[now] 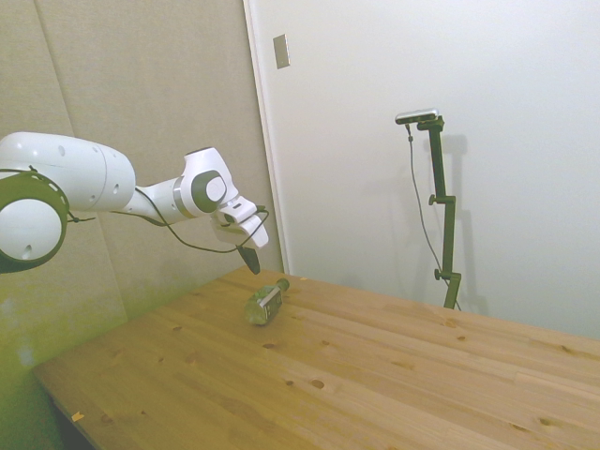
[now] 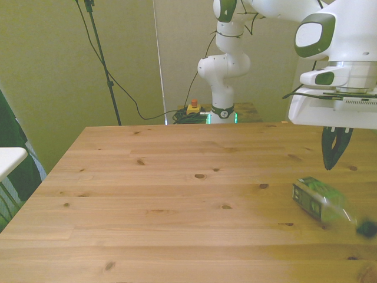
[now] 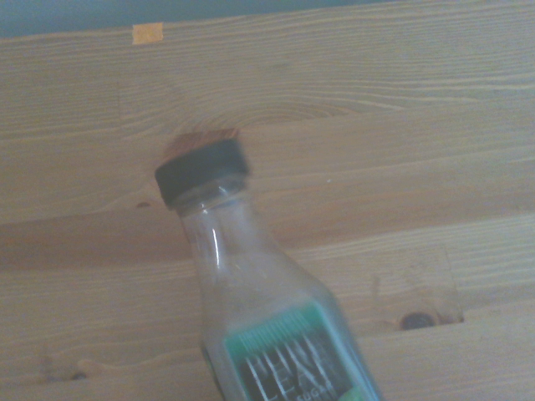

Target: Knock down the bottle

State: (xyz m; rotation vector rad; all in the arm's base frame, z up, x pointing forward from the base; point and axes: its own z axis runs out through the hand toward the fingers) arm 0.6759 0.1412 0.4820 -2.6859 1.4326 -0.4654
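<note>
the wooden worktop [image 2: 177,194] shows in each view, its pine boards dotted with dark knots. the white arm [image 1: 84,183] reaches over the worktop's far side in the side view, its wrist bent downward. the jaws [image 2: 334,154] hang above the boards with their dark tips drawn together into 1 narrow point, nothing between them, clear of the wood and not touching anything. the bottle [image 2: 323,201] lies on its side on the worktop, near the front view's right edge, just beside and below the jaws but apart from them. its base points toward the arm and its dark cap [image 2: 366,228] points away. in the side view the bottle [image 1: 265,302] rests just under the tips. the wrist view shows the clear neck, the cap [image 3: 202,170] and a green-edged dark label [image 3: 288,363] with white lettering, all flat against the boards.
</note>
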